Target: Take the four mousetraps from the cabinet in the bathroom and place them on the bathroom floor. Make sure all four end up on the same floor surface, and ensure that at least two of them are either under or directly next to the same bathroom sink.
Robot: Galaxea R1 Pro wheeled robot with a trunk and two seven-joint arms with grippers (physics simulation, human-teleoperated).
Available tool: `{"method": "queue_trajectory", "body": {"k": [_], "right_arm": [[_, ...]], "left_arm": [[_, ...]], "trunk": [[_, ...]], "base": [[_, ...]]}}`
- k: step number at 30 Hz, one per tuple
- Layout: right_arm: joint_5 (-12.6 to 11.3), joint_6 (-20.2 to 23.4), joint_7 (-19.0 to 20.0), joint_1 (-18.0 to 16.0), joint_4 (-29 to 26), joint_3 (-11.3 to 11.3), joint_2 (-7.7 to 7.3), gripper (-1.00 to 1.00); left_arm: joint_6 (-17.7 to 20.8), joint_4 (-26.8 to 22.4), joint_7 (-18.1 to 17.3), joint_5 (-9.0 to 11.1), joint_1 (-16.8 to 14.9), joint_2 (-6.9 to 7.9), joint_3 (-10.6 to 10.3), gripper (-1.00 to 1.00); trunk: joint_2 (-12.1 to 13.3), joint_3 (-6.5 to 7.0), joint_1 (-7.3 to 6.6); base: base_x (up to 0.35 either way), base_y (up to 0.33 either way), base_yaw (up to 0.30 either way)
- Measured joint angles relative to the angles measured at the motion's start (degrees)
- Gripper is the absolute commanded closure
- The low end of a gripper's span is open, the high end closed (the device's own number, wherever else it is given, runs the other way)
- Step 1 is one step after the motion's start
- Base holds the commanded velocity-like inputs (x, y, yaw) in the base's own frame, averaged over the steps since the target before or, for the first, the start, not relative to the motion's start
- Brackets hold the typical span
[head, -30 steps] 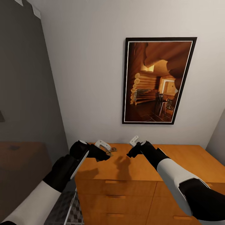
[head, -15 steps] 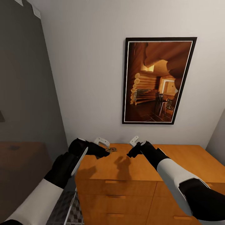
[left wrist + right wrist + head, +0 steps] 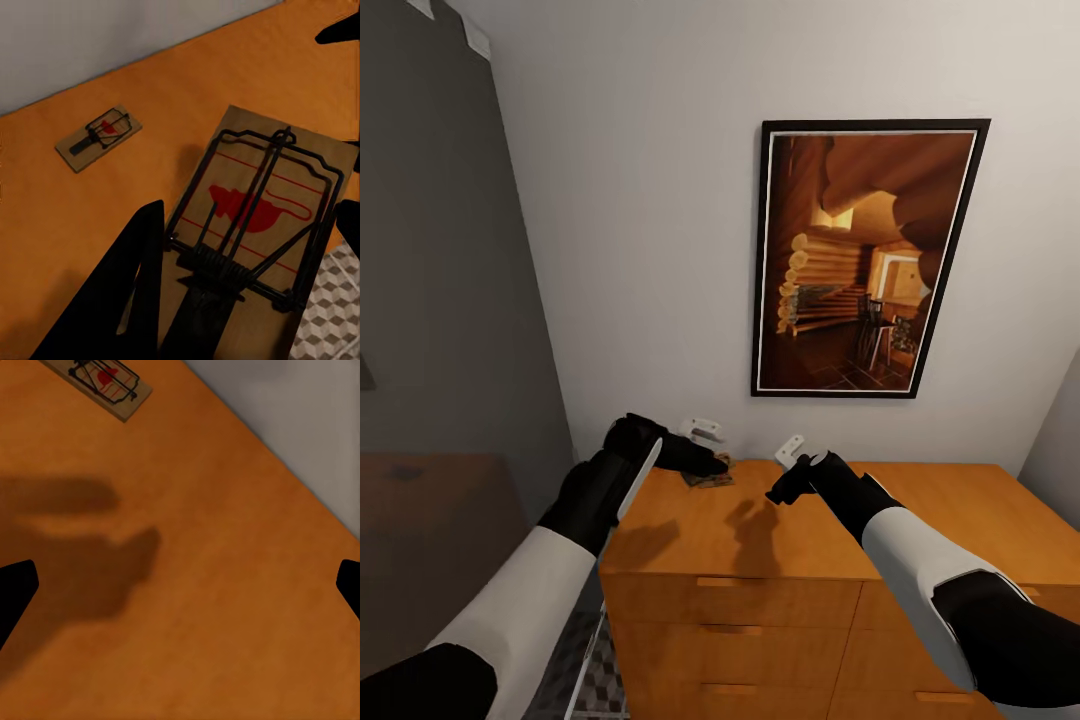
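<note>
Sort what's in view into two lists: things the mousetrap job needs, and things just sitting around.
Belongs to the job:
- near mousetrap, right at the left gripper
- second mousetrap, farther along the top
- cabinet the second one lies on
- bathroom floor, patterned tiles past the cabinet's edge

Just there:
- framed picture on the wall
- right gripper, hovering over bare cabinet top

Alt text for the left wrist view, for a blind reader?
A mousetrap is held close between the left hand's dark fingers above the cabinet top, patterned floor tiles below. A second mousetrap lies farther off near the wall.
</note>
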Motion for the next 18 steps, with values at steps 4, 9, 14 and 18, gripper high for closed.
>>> {"method": "queue_trajectory", "body": {"k": [4, 9, 14, 18], "right_arm": [[0.0, 0.0, -0.01, 0.0, 0.0, 0.0, 0.0, -1.0], [0.0, 0.0, -0.01, 0.0, 0.0, 0.0, 0.0, -1.0], [-0.06, 0.0, -0.01, 0.0, 0.0, 0.0, -0.03, -1.0], [-0.06, 0.0, -0.01, 0.0, 0.0, 0.0, -0.14, -1.0]], "left_arm": [[0.0, 0.36, 0.0, -0.05, -0.57, -0.25, 0.55, 1.0], [0.0, 0.35, 0.0, -0.01, -0.76, -0.31, 0.77, 1.0], [-0.01, -1.2, 0.0, 0.07, -0.73, 0.18, 0.91, 1.0], [-0.01, -4.35, 0.0, 0.11, -0.71, 0.35, 1.07, 1.0]], "trunk": [[0.0, 0.0, 0.0], [0.0, 0.0, 0.0], [0.0, 0.0, 0.0], [0.0, 0.0, 0.0]], "base": [[0.0, 0.0, 0.0], [0.0, 0.0, 0.0], [0.0, 0.0, 0.0], [0.0, 0.0, 0.0]]}}
